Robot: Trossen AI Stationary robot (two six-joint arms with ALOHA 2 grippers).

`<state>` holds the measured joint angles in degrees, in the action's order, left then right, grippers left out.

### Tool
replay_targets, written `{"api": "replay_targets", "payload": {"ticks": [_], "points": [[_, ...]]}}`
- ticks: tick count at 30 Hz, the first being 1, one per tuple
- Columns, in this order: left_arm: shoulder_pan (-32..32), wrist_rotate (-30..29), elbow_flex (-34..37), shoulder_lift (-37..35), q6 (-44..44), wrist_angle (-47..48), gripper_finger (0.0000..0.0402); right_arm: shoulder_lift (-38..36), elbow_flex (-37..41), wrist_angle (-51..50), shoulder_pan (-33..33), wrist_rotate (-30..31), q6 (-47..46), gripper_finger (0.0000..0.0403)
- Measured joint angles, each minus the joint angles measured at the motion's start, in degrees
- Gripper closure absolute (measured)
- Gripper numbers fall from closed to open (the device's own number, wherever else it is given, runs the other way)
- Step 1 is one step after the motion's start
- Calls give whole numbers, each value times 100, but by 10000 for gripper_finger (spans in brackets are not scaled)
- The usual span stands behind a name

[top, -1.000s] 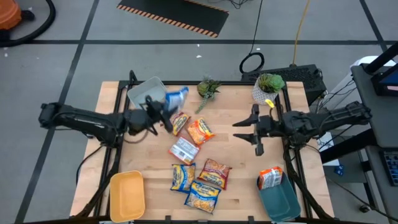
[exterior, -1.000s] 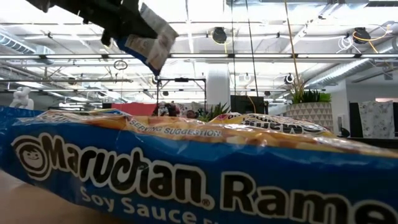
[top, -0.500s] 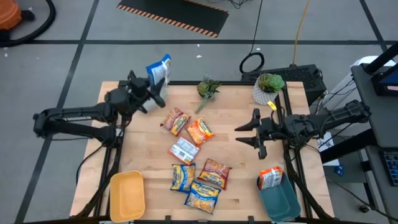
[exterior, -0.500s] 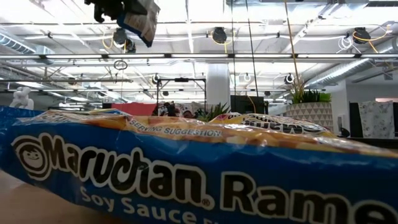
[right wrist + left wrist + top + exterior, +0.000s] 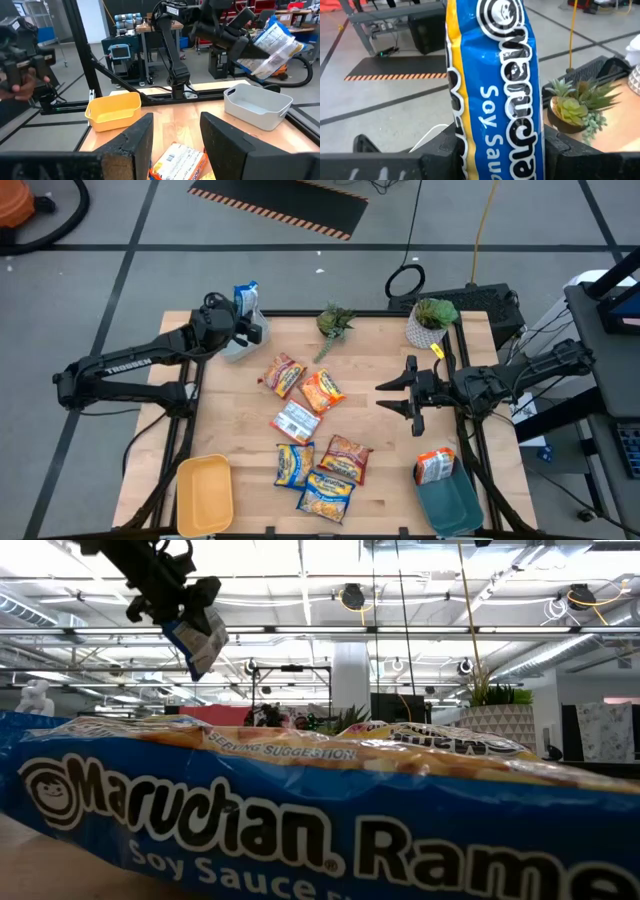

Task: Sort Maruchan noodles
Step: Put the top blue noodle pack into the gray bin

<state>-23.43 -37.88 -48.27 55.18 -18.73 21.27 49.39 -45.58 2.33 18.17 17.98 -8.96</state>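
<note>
My left gripper (image 5: 246, 322) is at the table's far left corner, shut on a blue-and-yellow Maruchan packet (image 5: 245, 298) above the grey bin (image 5: 230, 348). The low view shows this packet (image 5: 197, 637) hanging high under that gripper (image 5: 165, 590). Several more packets lie flat mid-table: red-and-yellow (image 5: 283, 373), orange (image 5: 321, 390), white (image 5: 296, 421), blue (image 5: 293, 465). An orange packet (image 5: 435, 467) leans in the teal bin (image 5: 452, 502). My right gripper (image 5: 410, 395) waits open at the right side, over bare wood. My left gripper pinches the blue packet between its two fingers (image 5: 440, 150), by one short end (image 5: 492, 145). The packet reaches out lengthwise beyond the fingertips, lifted clear of table and bin. In the low view it tilts downward from the gripper.
A yellow bin (image 5: 205, 492) sits at the near left corner and the teal bin at the near right. Two potted plants (image 5: 335, 322) (image 5: 432, 315) stand along the far edge. A blue packet (image 5: 300, 820) lies right before the low camera, blocking most of its view.
My left gripper carried the blue packet from beside the packets on the table toward the far left corner, over the grey bin. It rose first, then came down a little, and the packet swung round from pointing right to pointing toward the far edge.
</note>
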Motion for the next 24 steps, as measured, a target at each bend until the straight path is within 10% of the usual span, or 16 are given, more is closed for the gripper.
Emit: {"api": "replay_targets", "payload": {"ticks": [11, 24], "points": [[-1008, 114, -2350, 798, -717, 3430, 250, 4, 0, -1, -4, 0, 80, 248], [-1062, 697, -2111, 1844, -1926, 4144, 250, 4, 0, -3, -4, -2, 82, 248]]}}
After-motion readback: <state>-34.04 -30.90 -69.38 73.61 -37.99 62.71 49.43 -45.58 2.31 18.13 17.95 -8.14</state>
